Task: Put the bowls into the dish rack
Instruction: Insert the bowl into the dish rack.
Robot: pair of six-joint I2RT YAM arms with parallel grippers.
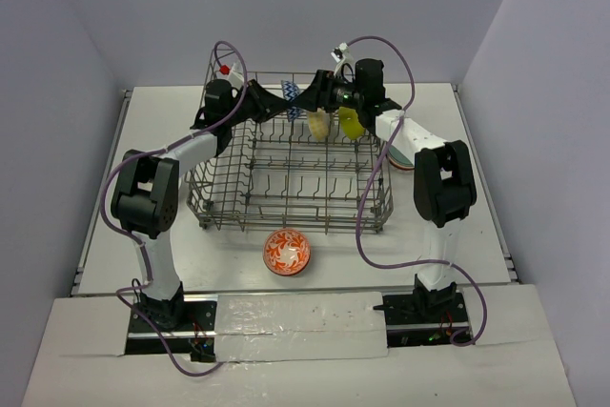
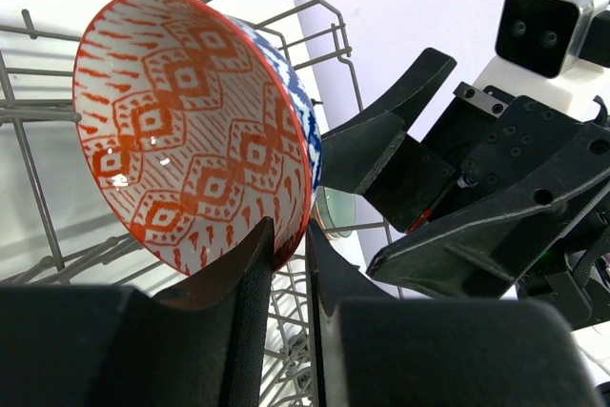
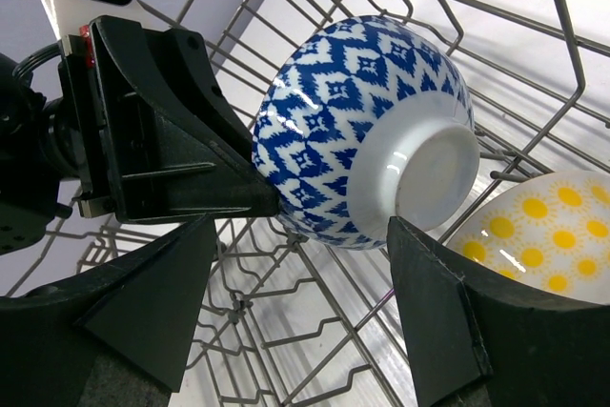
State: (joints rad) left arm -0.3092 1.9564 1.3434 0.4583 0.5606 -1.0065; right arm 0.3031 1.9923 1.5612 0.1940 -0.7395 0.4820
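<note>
At the back of the dish rack (image 1: 286, 221), a bowl (image 1: 292, 94) stands on edge. It is blue-patterned outside (image 3: 334, 111) and red-patterned inside (image 2: 181, 131). My left gripper (image 2: 289, 226) is shut on its lower rim, one finger inside and one outside. My right gripper (image 3: 300, 226) is open, with its fingers spread wide before the bowl's blue side and the right fingertip (image 3: 405, 235) close to its white foot. A pale yellow bowl (image 1: 319, 124) and a lime bowl (image 1: 351, 122) stand in the rack beside it. A red-white bowl (image 1: 287, 253) lies on the table in front of the rack.
A yellow sun-patterned bowl (image 3: 543, 235) sits just right of the held one. More bowls (image 1: 400, 148) lie stacked on the table right of the rack, partly behind my right arm. The two grippers crowd together over the rack's back row, and wire tines (image 3: 315, 331) stand below them.
</note>
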